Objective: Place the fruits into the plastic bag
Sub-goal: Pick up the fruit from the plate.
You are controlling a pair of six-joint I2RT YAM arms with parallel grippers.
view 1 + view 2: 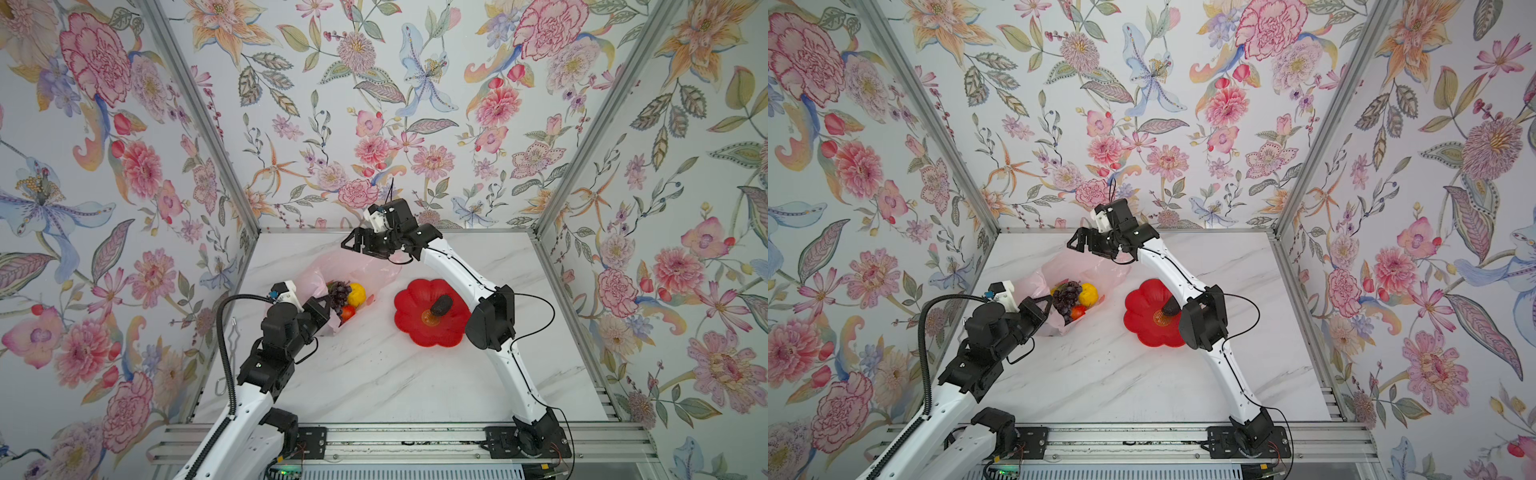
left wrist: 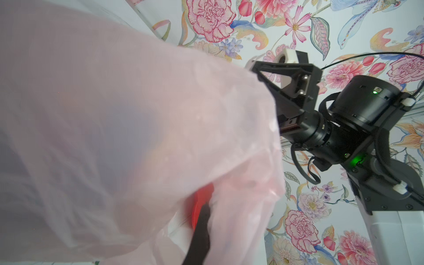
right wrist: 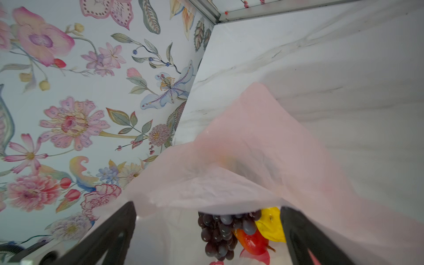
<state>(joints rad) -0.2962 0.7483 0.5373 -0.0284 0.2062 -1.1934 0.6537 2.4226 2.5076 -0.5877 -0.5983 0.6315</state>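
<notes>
The pink plastic bag (image 1: pixel 357 266) lies open on the marble table at the back left, seen in both top views. Inside its mouth sit a dark purple grape bunch (image 1: pixel 338 293), a yellow fruit (image 1: pixel 356 294) and a red-orange fruit (image 1: pixel 347 312). My left gripper (image 1: pixel 322 308) is shut on the bag's near edge; in the left wrist view the bag's film (image 2: pixel 114 126) drapes over one black finger (image 2: pixel 199 234). My right gripper (image 1: pixel 353 243) hangs open above the bag's far side. Its wrist view looks down past the bag's rim (image 3: pixel 252 149) at the grapes (image 3: pixel 222 231).
A red flower-shaped plate (image 1: pixel 415 328) lies right of the bag with a dark oval object (image 1: pixel 441 304) on it. The right arm's elbow (image 1: pixel 490 318) hangs over the plate's right edge. Floral walls close in the back and both sides.
</notes>
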